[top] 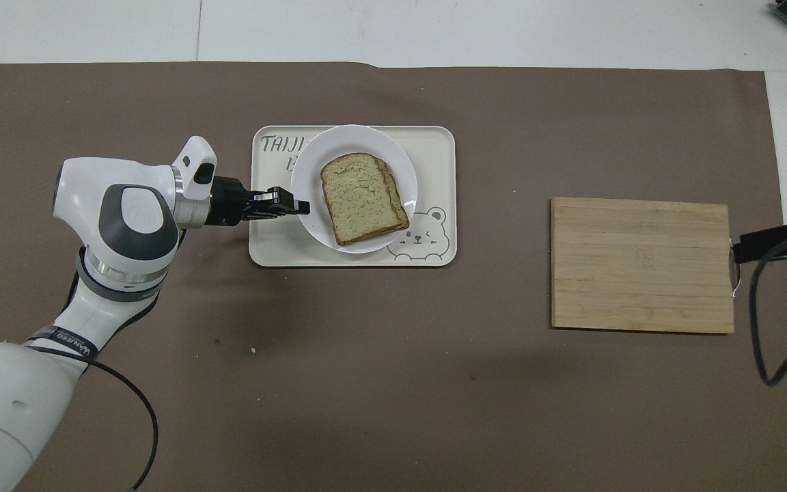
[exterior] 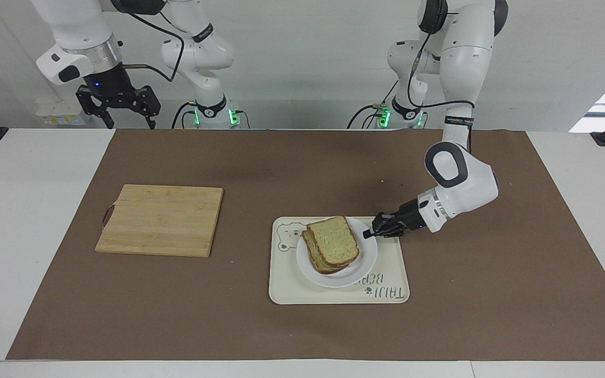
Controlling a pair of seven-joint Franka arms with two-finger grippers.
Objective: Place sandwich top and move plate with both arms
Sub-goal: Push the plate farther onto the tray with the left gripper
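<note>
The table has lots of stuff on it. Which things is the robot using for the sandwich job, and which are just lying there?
In the job:
sandwich top
plate
left gripper, shut on the plate's rim
right gripper, open, waiting up by its base
bear tray, under the plate

Just lying there:
cutting board
brown mat

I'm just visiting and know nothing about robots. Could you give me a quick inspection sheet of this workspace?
Surface: brown mat on a white table.
Job's things: pale speckled top bread slice stacked on another, on round white plate, on cream bear tray.
Clutter: bamboo cutting board; crumbs.
End effectors: left end effector shut on the plate's rim; right end effector open, waiting raised.
Cables: black cable by the board.
Surroundings: pale wall behind the table.
</note>
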